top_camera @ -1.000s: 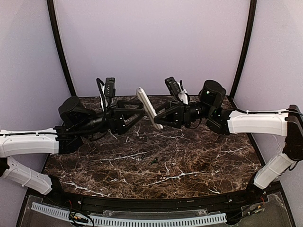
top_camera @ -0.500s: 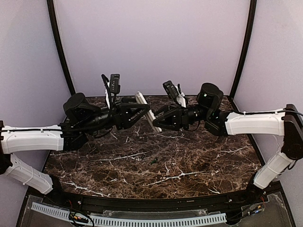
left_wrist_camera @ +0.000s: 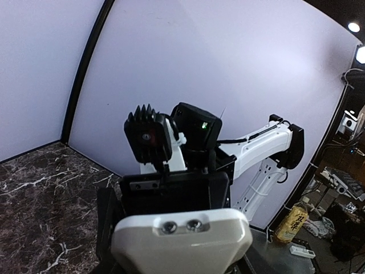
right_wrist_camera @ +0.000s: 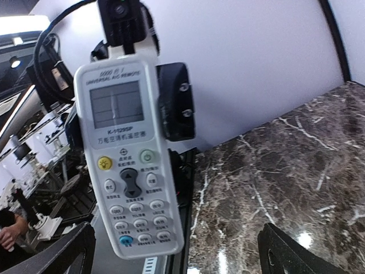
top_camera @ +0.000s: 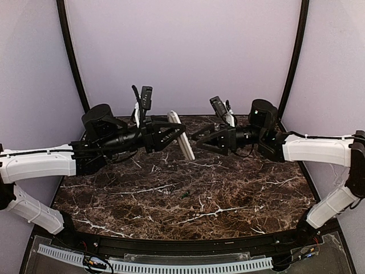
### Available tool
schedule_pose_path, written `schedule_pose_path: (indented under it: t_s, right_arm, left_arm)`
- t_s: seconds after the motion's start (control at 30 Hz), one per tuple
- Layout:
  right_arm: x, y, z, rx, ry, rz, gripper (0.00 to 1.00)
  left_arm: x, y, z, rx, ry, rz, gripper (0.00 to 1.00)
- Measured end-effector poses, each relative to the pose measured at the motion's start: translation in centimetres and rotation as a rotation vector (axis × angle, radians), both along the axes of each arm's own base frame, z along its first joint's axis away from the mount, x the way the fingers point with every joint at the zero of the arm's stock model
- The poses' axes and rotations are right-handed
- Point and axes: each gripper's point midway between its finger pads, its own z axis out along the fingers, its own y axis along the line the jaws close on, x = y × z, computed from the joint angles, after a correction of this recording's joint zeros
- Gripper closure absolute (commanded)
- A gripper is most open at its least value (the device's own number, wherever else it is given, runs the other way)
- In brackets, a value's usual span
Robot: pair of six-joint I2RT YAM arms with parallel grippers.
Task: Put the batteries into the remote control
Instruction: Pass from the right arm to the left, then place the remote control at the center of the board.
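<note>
While left hand [top_camera: 177, 132] clamps remote control [top_camera: 186, 149], only wide-open right hand [top_camera: 197, 141] sees its buttons [right_wrist_camera: 134, 189].

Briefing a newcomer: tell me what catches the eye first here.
The white remote control hangs in mid-air in the left end effector, above the marble table's far side. The right end effector faces it, open, and a tiny dark battery lies mid-table.
</note>
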Motion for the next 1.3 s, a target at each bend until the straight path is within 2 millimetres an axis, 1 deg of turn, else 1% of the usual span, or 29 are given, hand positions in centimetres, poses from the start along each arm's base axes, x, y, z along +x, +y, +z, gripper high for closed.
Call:
schedule_pose_path:
  t_s: [0.1, 0.13, 0.17, 0.27, 0.33, 0.4, 0.47, 0.5, 0.57, 0.67, 0.73, 0.87, 0.93, 1.03, 1.13, 1.2, 1.3]
  right_arm:
    - [2.6, -2.3, 0.2, -0.047, -0.015, -0.155, 0.01]
    - [3.8, -3.5, 0.5, -0.071, -0.036, -0.25, 0.01]
    - [4.3, -4.3, 0.8, -0.083, -0.057, -0.309, 0.01]
    - [5.8, -7.1, 1.9, -0.117, -0.117, -0.533, 0.01]
    - [6.4, -9.6, 2.1, -0.138, -0.143, -0.683, 0.01]
    - [6.8, -11.9, 1.8, -0.161, -0.16, -0.8, 0.01]
    - [7.6, -13.9, 0.9, -0.207, -0.153, -0.898, 0.01]
    - [8.0, -14.6, 0.5, -0.228, -0.147, -0.928, 0.01]
    - [9.1, -15.8, -1.1, -0.296, -0.119, -0.989, 0.01]
    - [10.0, -16.9, -4.0, -0.409, -0.073, -1.039, 0.01]
    - [10.0, -17.5, -5.3, -0.454, -0.058, -1.06, 0.02]
    - [10.0, -18.5, -5.8, -0.487, -0.065, -1.087, 0.01]
    - [10.2, -18.7, -6.2, -0.506, -0.064, -1.092, 0.01]
    - [10.5, -18.7, -7.3, -0.548, -0.044, -1.081, 0.01]
    - [10.8, -18.3, -8.7, -0.588, -0.016, -1.056, 0.01]
    - [10.8, -18.0, -9.6, -0.615, 0.007, -1.032, 0.01]
    - [10.7, -17.9, -10.5, -0.643, 0.034, -1.007, 0.01]
  left_arm:
    - [0.5, -0.3, -0.5, 0.076, -0.001, 0.021, 0.67]
    - [0.7, -0.4, -0.9, 0.108, 0.0, 0.029, 0.66]
    - [0.9, -0.4, -1.3, 0.133, 0.004, 0.035, 0.67]
    - [1.8, -1.4, -3.5, 0.25, 0.028, 0.044, 0.68]
    - [2.7, -2.5, -5.7, 0.346, 0.055, 0.046, 0.71]
    - [3.5, -3.8, -8.0, 0.437, 0.082, 0.045, 0.71]
    - [4.1, -5.2, -10.9, 0.538, 0.116, 0.039, 0.71]
    - [4.2, -5.8, -12.4, 0.589, 0.137, 0.031, 0.71]
    - [4.4, -6.8, -15.1, 0.678, 0.166, 0.022, 0.7]
    - [4.1, -8.1, -18.6, 0.802, 0.197, 0.004, 0.69]
    - [3.9, -9.0, -20.4, 0.864, 0.214, -0.009, 0.69]
    - [3.6, -9.7, -23.4, 0.958, 0.247, -0.017, 0.69]
    - [3.9, -9.6, -24.6, 1.005, 0.257, 0.003, 0.7]
    - [5.4, -9.7, -25.3, 1.058, 0.258, 0.055, 0.7]
    - [7.7, -9.8, -25.0, 1.07, 0.251, 0.121, 0.7]
    - [9.3, -9.2, -24.8, 1.069, 0.258, 0.164, 0.7]
    - [11.5, -7.7, -24.8, 1.083, 0.284, 0.22, 0.7]
